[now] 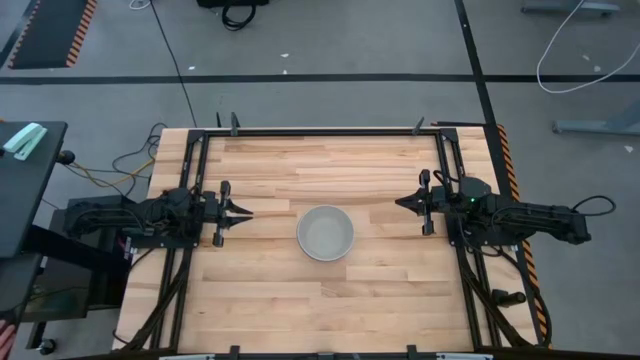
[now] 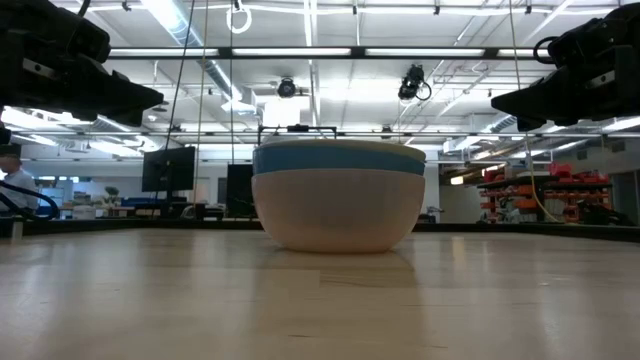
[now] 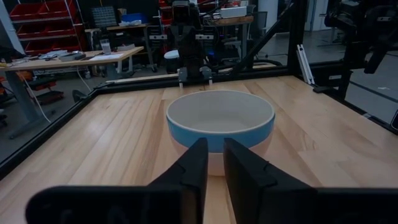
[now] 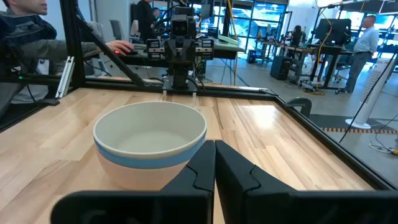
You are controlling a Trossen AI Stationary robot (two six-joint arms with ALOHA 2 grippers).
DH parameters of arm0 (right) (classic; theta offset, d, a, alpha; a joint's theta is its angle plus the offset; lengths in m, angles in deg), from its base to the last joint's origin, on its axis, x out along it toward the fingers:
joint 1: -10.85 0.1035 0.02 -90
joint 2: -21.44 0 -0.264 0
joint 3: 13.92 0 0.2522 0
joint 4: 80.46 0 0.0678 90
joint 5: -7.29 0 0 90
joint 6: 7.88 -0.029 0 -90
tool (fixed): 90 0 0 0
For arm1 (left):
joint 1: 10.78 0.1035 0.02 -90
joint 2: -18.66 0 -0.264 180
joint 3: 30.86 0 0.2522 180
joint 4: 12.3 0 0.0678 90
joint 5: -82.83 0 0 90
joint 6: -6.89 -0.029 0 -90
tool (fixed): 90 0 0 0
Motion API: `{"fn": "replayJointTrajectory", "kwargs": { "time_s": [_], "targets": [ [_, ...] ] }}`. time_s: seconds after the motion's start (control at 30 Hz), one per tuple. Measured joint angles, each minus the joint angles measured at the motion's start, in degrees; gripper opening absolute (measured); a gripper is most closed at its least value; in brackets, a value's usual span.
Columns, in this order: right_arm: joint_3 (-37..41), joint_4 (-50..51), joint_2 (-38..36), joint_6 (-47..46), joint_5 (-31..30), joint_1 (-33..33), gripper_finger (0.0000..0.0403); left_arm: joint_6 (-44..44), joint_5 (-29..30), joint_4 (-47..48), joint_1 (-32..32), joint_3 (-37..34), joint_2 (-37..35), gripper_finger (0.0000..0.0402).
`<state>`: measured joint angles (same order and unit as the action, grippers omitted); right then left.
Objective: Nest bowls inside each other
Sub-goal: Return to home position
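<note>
The three bowls stand nested in one stack [image 1: 325, 233] at the table's middle. The pale salmon bowl [image 2: 338, 210] is outermost and rests by its base on the wood. The blue bowl's rim [image 2: 338, 160] shows as a band above it. The grey-white bowl [image 3: 219, 114] sits innermost. My left gripper [image 1: 246, 213] hovers at the table's left, pointing at the stack, its fingers [image 3: 214, 168] all but together and empty. My right gripper [image 1: 400, 202] hovers at the table's right, pointing at the stack, shut and empty; it also shows in its own wrist view [image 4: 214, 165].
A black frame [image 1: 320, 131] runs round the wooden table. There is bare wood on every side of the stack. People sit and stand at desks in the room beyond the table [image 4: 25, 25].
</note>
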<state>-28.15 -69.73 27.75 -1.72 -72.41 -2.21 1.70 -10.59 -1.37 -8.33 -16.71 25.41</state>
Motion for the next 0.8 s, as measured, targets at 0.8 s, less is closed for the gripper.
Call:
{"fn": "replayJointTrajectory", "kwargs": {
  "time_s": [0.8],
  "targets": [
    [0.0, 0.0, 0.0, 0.0, 0.0, 0.0, 0.0018, 0.0, 0.0, 0.0, 0.0, 0.0, 0.0, 0.0057]
  ]
}}
